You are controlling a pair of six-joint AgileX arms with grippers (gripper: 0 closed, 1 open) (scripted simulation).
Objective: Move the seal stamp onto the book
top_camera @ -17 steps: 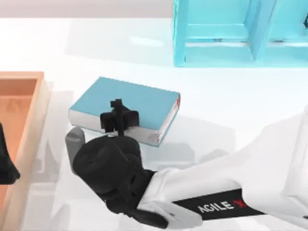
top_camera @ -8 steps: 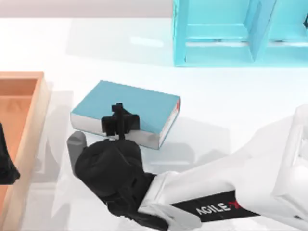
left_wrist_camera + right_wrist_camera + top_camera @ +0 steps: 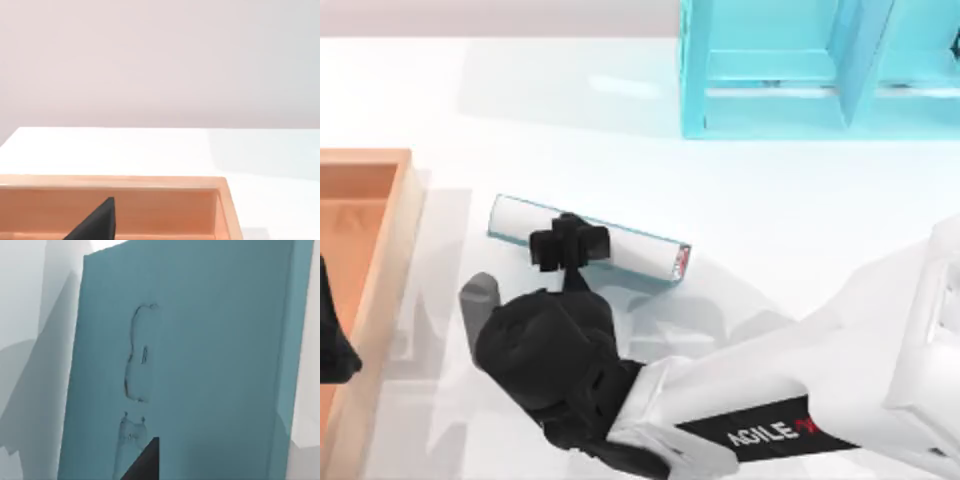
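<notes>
Top view: the book [image 3: 620,243] stands tipped up on edge in the middle of the table [image 3: 790,200], so I look mostly at its white page edges, with a thin teal rim along them and the small red mark at its right end. My right gripper [image 3: 568,243] sits right against those page edges near the book's left half, its black wrist just below and the white arm running off to the lower right. Whether my claw is clenched or released on anything, I cannot tell; the fingers merge into one dark shape. The seal stamp I cannot make out.

Right wrist view, and the book's teal cover [image 3: 200,365] rises close in front of the camera like a wall, a faint outlined mark on it, pale table beside it.

My left arm is parked at the table's left edge over the wooden tray [image 3: 370,230]. From the left wrist, the tray's rim [image 3: 150,181] lies below with white table beyond. A cyan shelf unit [image 3: 820,70] stands at the far right.
</notes>
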